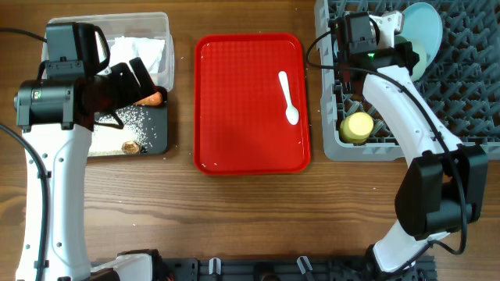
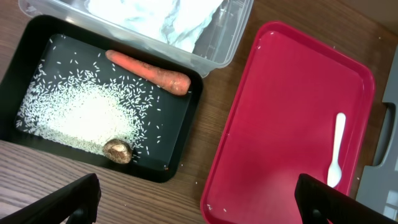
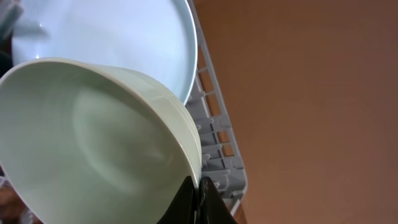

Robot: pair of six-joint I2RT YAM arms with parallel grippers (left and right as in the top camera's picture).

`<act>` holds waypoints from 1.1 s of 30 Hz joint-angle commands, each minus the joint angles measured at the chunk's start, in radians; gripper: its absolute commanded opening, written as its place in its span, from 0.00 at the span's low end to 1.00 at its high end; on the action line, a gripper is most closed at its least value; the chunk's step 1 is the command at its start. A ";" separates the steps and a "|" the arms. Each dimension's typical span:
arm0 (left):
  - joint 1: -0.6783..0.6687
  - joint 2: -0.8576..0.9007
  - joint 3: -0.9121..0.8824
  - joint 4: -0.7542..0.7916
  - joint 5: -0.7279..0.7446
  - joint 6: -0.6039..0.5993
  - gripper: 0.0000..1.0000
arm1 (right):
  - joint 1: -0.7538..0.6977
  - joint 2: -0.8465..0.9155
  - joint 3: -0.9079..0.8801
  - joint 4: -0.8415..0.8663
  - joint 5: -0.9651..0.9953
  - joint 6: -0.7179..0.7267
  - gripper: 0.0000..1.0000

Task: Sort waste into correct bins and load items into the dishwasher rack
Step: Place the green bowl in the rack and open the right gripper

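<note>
Mint bowl point(image 3: 93, 143) was tilted at the rack point(image 3: 217, 149), its rim pinched in the right hand point(image 3: 198, 199), just beside the blue plate point(image 3: 112, 31). The left hand point(image 2: 196, 193) hovered spread and empty by the black bin point(image 2: 180, 149), which held rice point(image 2: 81, 115), a carrot point(image 2: 149, 71) and a brown lump point(image 2: 117, 150). Napkins point(image 2: 155, 18) lay in the clear bin point(image 2: 217, 43). The spoon point(image 1: 288, 97) rested on the red tray point(image 1: 234, 101); the yellow cup point(image 1: 357, 126) sat in the rack.
</note>
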 commanded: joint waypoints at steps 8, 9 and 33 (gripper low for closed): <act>0.001 -0.007 0.000 0.000 0.001 -0.012 1.00 | 0.003 0.020 -0.002 -0.080 -0.040 0.021 0.04; 0.001 -0.007 0.000 0.000 0.001 -0.012 1.00 | 0.003 0.021 -0.002 -0.080 -0.041 0.014 0.04; 0.001 -0.007 0.000 0.000 0.001 -0.012 1.00 | 0.096 0.072 -0.002 -0.106 -0.007 -0.090 0.04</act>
